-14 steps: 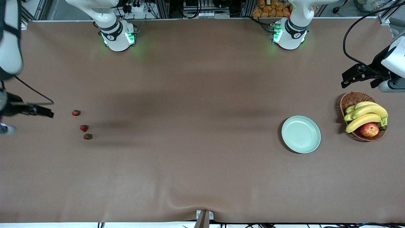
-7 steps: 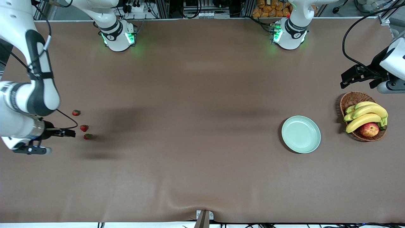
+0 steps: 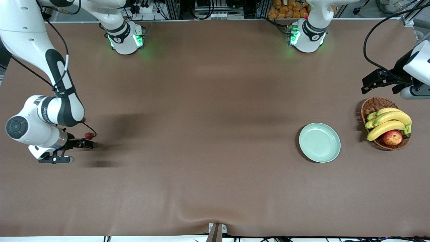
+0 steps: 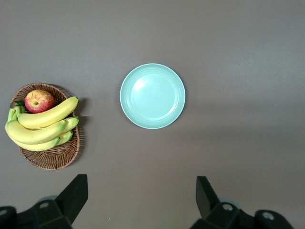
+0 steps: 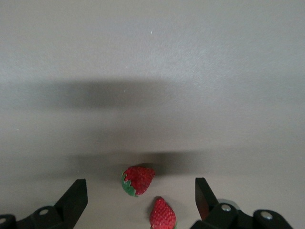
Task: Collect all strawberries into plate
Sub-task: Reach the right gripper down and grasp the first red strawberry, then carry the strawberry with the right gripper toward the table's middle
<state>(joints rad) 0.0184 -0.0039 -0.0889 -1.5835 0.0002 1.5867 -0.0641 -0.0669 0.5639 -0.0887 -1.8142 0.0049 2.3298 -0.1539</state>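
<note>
My right gripper [image 5: 138, 200] hovers, fingers apart, over two visible strawberries [image 5: 137, 180]; my left gripper [image 4: 140, 200], also apart, waits high near the fruit basket.

Right arm: I have it reaching from its base out to its own end of the worktop [image 3: 208, 188], elbow bent, forearm dropping low, wrist turned so the claw lies close over the worktop surface.

Right claw [image 3: 90, 144]: fingers spread wide, nothing between them; in the right wrist view both dark fingertips [image 5: 76, 195] stand well apart.

Left arm: I see it waiting out at its own end of the worktop, wrist raised high above the surface.

Left claw [image 3: 369, 84]: held up in the air, fingers wide apart and empty; in the left wrist view its fingertips [image 4: 76, 191] frame bare worktop.
</note>
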